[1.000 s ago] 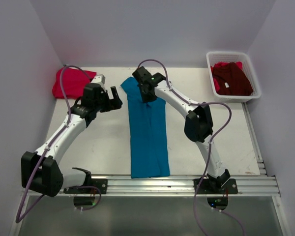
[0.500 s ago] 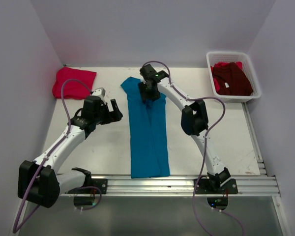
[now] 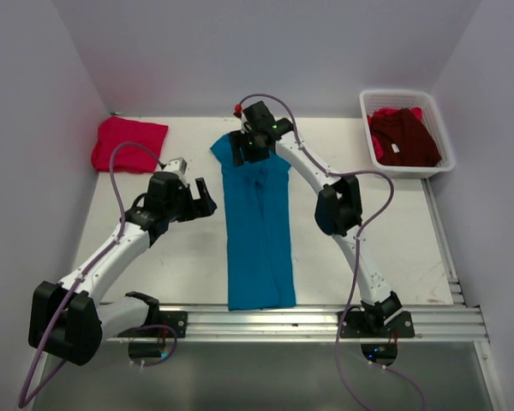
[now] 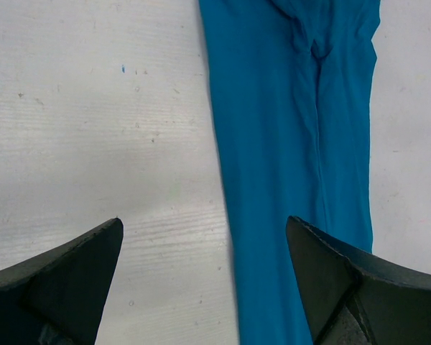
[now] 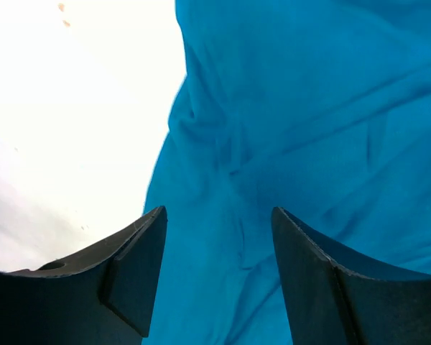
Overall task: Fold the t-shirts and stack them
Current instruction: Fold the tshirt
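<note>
the teal-blue t-shirt [image 3: 257, 231], a long strip lying in the middle of the table [image 3: 171, 257], is being hovered over at its far end by the right gripper [image 3: 242, 150], jaws apart, and flanked on its left by the left gripper [image 3: 206, 198], likewise spread.

A pale off-white counter [image 3: 394, 231] fills the middle of the top view. Plain lavender-grey walls box it in: a back wall [image 3: 265, 51] at 12 o'clock, a left wall [image 3: 26, 128] at 9 o'clock and a right wall [image 3: 497, 171] at 3 o'clock. An aluminium rail [image 3: 265, 321] runs along its 6 o'clock edge, and a thinner side rail [image 3: 441, 240] lines its 3 o'clock side. Beyond the 6 o'clock rail lies a smooth grey surface [image 3: 265, 377]. A white mesh basket [image 3: 394, 92] sits in the 2 o'clock corner. The light is soft and even, with faint shadows. Close up, the counter shows fine scuffs and a small blue speck [image 4: 123, 69]. In the right wrist view it glares almost white.
</note>
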Available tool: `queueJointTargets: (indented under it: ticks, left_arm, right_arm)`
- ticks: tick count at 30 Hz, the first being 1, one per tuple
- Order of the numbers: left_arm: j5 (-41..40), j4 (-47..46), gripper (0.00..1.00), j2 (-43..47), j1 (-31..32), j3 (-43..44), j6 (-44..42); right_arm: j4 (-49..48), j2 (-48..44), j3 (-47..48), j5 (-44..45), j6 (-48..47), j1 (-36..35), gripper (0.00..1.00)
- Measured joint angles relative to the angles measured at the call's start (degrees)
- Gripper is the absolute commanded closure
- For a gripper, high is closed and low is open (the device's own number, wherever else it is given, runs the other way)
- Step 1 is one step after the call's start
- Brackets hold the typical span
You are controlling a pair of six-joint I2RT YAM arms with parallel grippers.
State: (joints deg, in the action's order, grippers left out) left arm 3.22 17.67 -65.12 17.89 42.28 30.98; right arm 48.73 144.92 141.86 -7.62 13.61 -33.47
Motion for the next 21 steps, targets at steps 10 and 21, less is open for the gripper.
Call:
queueJointTargets:
  ticks: [10,21]
  left_arm:
    - [0.0,-0.4,0.00,0.6,0.2,-0.4,0.0]
    - [0.2,-0.6,0.00,0.7,0.2,-0.9,0.1]
  right_arm:
    - [-2.8,3.9,1.6,-0.7,-1.4,1.6,0.37]
    - [-4.1,6.0,-0.9,-1.1,-1.7,2.3,0.60]
